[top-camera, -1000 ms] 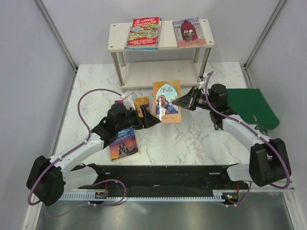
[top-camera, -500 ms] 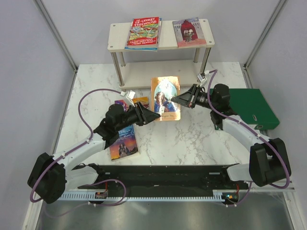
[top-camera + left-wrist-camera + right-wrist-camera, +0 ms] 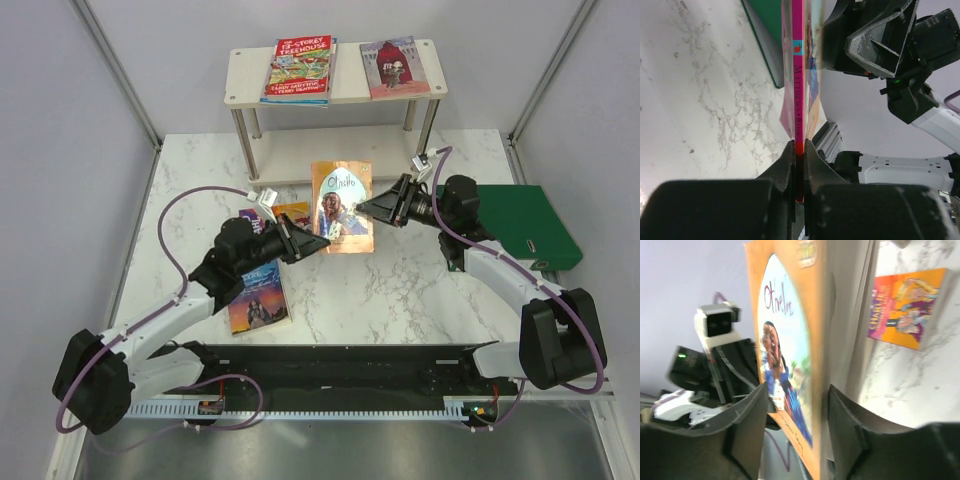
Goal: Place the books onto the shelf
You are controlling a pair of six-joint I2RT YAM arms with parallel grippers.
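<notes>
Reading the cover first: "Othello" in purple handwriting across the top of the Othello book [image 3: 790, 355], above an arched picture of a man in blue on a tan-orange ground. Its edge is hot pink with small lettering, something like "Matthews · Ross", though I can't make it out fully. The cover is glossy, with glare on it in the overhead view.

My left gripper [image 3: 798, 150] is clamped tight on the book's pink edge, both fingers pressed flat against it. My right gripper [image 3: 797, 387] has its jaws parted, one finger on each side of the book, with space between them and the cover.

The book stands upright above the desk [image 3: 400, 290], in front of the shelf [image 3: 348, 80] and between my two grippers: left at its lower corner, right at its far side edge.

Up on the shelf's top board lies the red book [image 3: 300, 68], marked "The 13-Storey Treehouse", with a second red-covered book [image 3: 394, 67] beside it. A yellow-purple book [image 3: 905, 307] and a blue-toned book [image 3: 258, 300] lie flat on the desk. A green binder [image 3: 520, 225] lies to my right.
</notes>
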